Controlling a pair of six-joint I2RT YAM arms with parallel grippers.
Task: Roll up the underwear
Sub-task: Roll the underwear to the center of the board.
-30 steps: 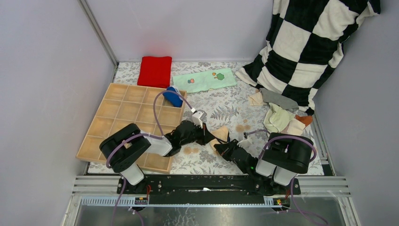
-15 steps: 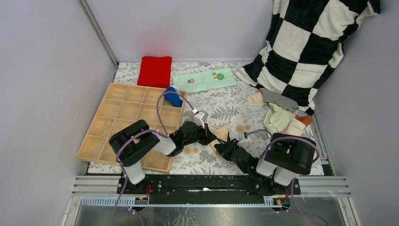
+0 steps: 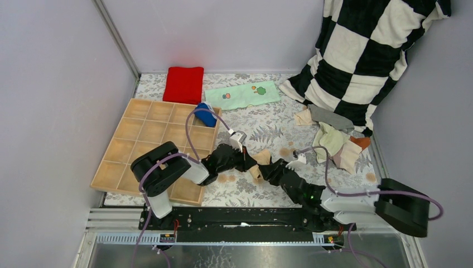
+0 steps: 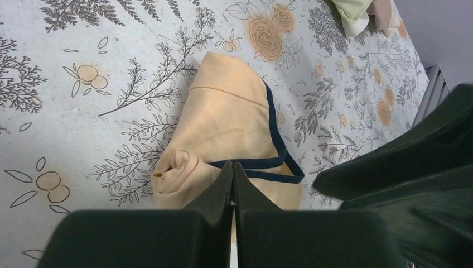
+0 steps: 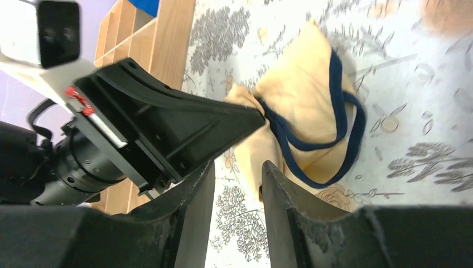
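A tan underwear (image 3: 262, 156) with dark trim lies on the floral mat between both arms, one end rolled (image 4: 178, 167). My left gripper (image 3: 249, 162) is shut, its tips (image 4: 233, 167) pinching the cloth at the dark trim, which bunches there (image 5: 262, 111). My right gripper (image 3: 268, 167) is open (image 5: 239, 167) at the cloth's near edge, with some of the cloth between its fingers. More underwear (image 3: 334, 142) is piled at the right, under the pillow. A blue striped one (image 3: 205, 114) sits in the tray.
A wooden compartment tray (image 3: 145, 145) lies at the left. A red folded cloth (image 3: 183, 84) and a mint printed cloth (image 3: 242, 95) are at the back. A checkered pillow (image 3: 362, 50) leans in the back right corner.
My right gripper has opened and let go of the tan underwear; its elbow has swung out to the right and its fingers have risen a little. The left gripper stays shut in place.
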